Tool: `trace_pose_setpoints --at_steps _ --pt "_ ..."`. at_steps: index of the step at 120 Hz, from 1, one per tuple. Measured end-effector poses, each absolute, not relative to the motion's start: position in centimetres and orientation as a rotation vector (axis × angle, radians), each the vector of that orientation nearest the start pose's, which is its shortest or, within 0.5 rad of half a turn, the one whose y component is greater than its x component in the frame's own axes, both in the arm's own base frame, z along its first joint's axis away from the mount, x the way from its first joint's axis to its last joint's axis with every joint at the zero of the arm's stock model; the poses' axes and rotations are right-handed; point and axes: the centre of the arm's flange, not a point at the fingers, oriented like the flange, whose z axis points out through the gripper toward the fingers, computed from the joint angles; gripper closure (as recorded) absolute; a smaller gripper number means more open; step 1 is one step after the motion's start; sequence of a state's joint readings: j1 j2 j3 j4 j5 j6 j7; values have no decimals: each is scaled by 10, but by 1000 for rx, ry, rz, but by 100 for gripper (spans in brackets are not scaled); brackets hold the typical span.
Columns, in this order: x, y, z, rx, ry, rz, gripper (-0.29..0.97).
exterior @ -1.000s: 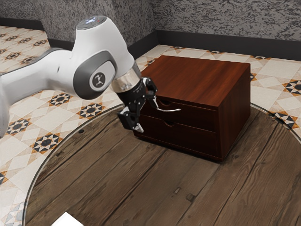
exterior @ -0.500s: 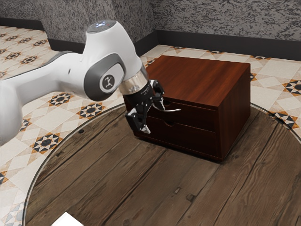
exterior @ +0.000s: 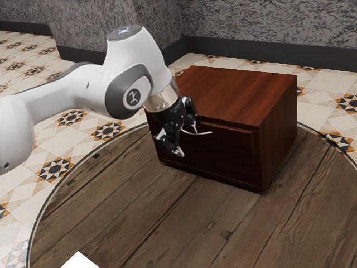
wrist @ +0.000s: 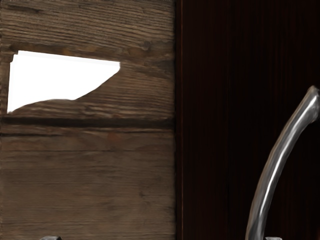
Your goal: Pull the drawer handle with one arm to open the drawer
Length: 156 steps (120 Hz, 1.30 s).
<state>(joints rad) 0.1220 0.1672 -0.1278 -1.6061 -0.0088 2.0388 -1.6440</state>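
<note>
**Exterior view.** My gripper (exterior: 184,133) is at the front face of the dark wooden cabinet (exterior: 240,100), which stands on the round plank table (exterior: 139,212). The fingers stand apart, one to either side of the near end of the silver drawer handle (exterior: 199,133). Neither can be seen pressing on it, so nothing is clamped. The upper drawer (exterior: 234,139) appears slightly forward of the cabinet front, so I judge it just starting to open.

**Wrist view.** The drawer handle (wrist: 280,165) shows as a bright curved bar over dark cabinet wood. It lies close to one finger rather than centred in the gap. Past the cabinet's edge is table planking with a white patch (wrist: 55,80).

**Hazards from this position.**
- **Off-centre closing:** one finger would meet the bar first and push my hand sideways.
- **Gripping on the curved end:** the bar could slide out of the fingers once load is applied.
- **Pulling off the drawer's line of travel:** the drawer could bind, or the whole cabinet could drag across the table.
- **Retracting before the fingers close:** the drawer could be left only partly open.
</note>
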Motion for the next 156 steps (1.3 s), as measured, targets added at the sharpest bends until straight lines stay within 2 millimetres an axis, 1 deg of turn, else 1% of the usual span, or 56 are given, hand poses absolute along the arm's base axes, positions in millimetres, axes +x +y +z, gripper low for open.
trace_pose_setpoints --at_steps 24,46,67,71,92,116,140,156 --pt "635 3 546 1979 2143 224 28" --pt "621 4 545 1977 2148 232 32" --pt "605 2 550 1973 2146 247 33" --pt "603 5 550 1966 2152 252 34" --pt "592 4 551 1969 2154 255 34" --pt "582 3 548 1971 2156 258 35" --pt "578 2 551 1964 2150 271 35" --pt "565 -1 553 1970 2148 276 35"
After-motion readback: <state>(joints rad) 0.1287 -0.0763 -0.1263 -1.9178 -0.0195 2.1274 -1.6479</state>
